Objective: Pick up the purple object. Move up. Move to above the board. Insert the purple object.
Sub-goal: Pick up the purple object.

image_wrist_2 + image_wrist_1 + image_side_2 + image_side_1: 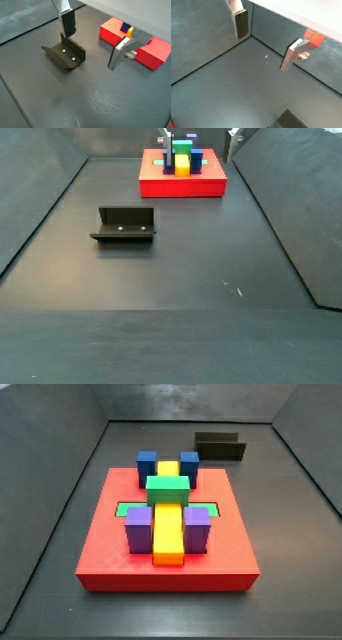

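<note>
- Fingers (67,20) nearest the lens in both wrist views: flat silver plates with dark pads, spread wide, nothing between them. Gripper (93,37) empty, hanging above the dark floor (113,100).
- Fixture (65,54) sits on the floor just under one finger; a wrist view (266,40) misses it and catches only floor and walls.
- Beyond the opposite finger, the board (157,52): red, with a blue block (124,25) and a yellow bar (130,31) poking up. Purple not visible from the wrist.
- A side view gives the full board (167,574): the purple object (139,532) is seated in it, arms upright on either side of the yellow bar, green block (167,484) behind it.
- Another side view sets the fixture (124,225) well apart from the board (185,186).
</note>
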